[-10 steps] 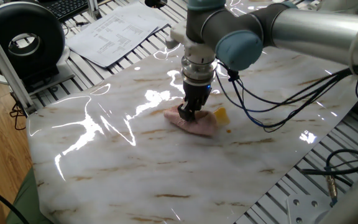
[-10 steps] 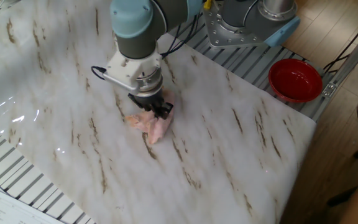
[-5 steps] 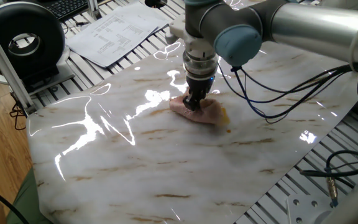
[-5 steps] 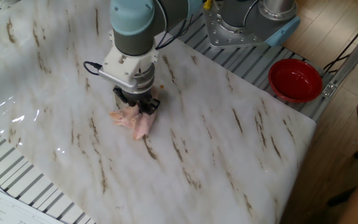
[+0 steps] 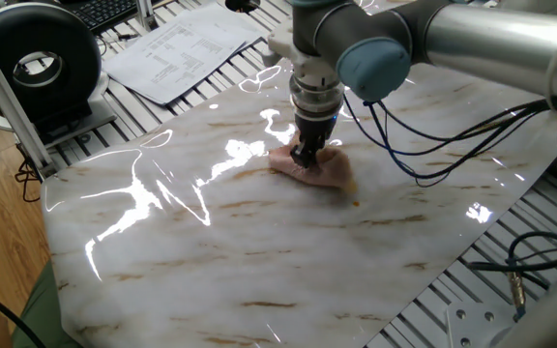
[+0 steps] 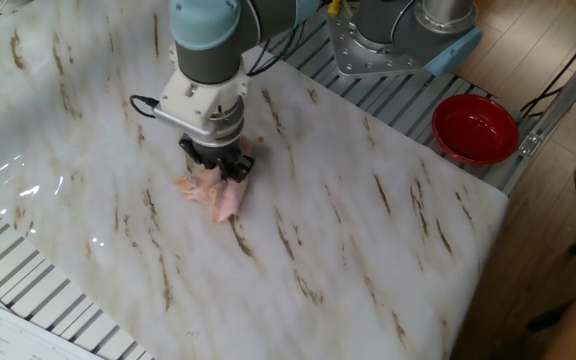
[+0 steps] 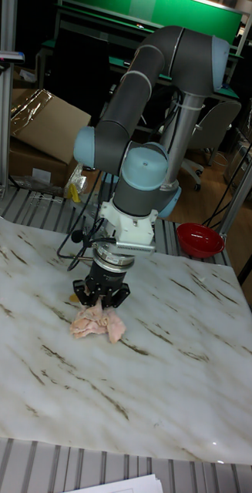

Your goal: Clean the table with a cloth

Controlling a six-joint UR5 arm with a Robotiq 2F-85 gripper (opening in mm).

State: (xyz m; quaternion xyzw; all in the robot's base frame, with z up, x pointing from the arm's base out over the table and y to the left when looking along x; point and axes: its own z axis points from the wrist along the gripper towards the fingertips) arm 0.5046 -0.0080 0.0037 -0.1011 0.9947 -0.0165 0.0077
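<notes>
The pale-pink cloth [image 5: 322, 172] [image 6: 218, 197] [image 7: 97, 323] lies bunched on the white marble-patterned table [image 5: 259, 251] [image 6: 368, 230] [image 7: 141, 385]. My gripper [image 5: 304, 161] [image 6: 218, 170] [image 7: 99, 302] points straight down and is shut on the cloth's top, lifting it slightly. A small orange smear [image 5: 355, 202] shows on the table just beside the cloth, and an orange speck [image 7: 73, 298] sits left of the gripper in the tall fixed view.
A red bowl [image 6: 475, 126] [image 7: 199, 239] stands off the table's edge near the arm's base. Printed paper sheets [image 5: 180, 46] and a black round device [image 5: 37, 66] lie on the ribbed frame beyond the sheet. Loose cables [image 5: 433, 164] hang over the table.
The gripper has dragged the cloth across the table, toward the far side in one fixed view and leftward in the other. A yellow-orange blob beside the cloth is now partly hidden.
</notes>
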